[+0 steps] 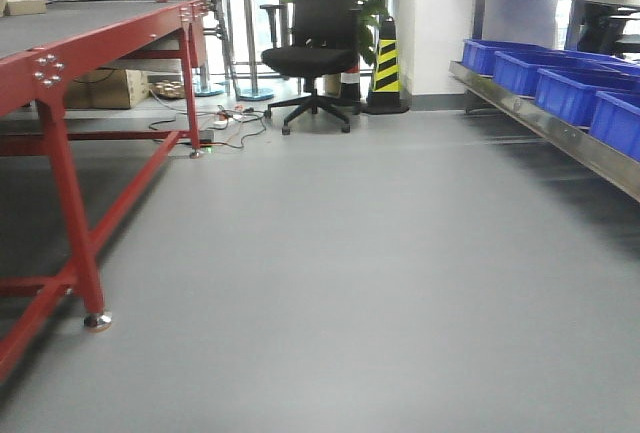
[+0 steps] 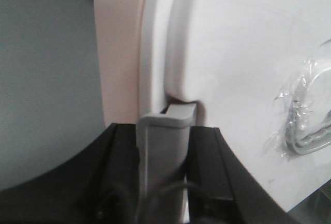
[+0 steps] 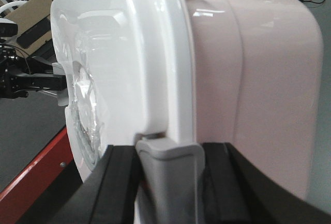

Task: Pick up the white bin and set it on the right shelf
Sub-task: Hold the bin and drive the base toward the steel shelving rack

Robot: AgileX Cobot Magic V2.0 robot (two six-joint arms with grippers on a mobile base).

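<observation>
The white bin [image 2: 232, 53] fills the left wrist view: an off-white lid with a pinkish body behind it. My left gripper [image 2: 165, 131] is shut on the bin's grey side handle [image 2: 163, 151], with a black finger [image 2: 121, 151] on each side. In the right wrist view the white bin [image 3: 258, 69] shows its pinkish wall and white lid [image 3: 129, 53]. My right gripper [image 3: 170, 154] is shut on the grey handle [image 3: 170, 172] at that end. The right shelf [image 1: 540, 123], a shiny steel rack, runs along the right of the front view.
Several blue bins [image 1: 570, 88] sit on the steel shelf. A red-framed table [image 1: 90, 48] stands at the left, with its edge [image 3: 31, 177] below the bin. A black office chair [image 1: 310, 58] and a striped cone [image 1: 385, 63] stand at the back. Grey floor [image 1: 340, 273] lies between them.
</observation>
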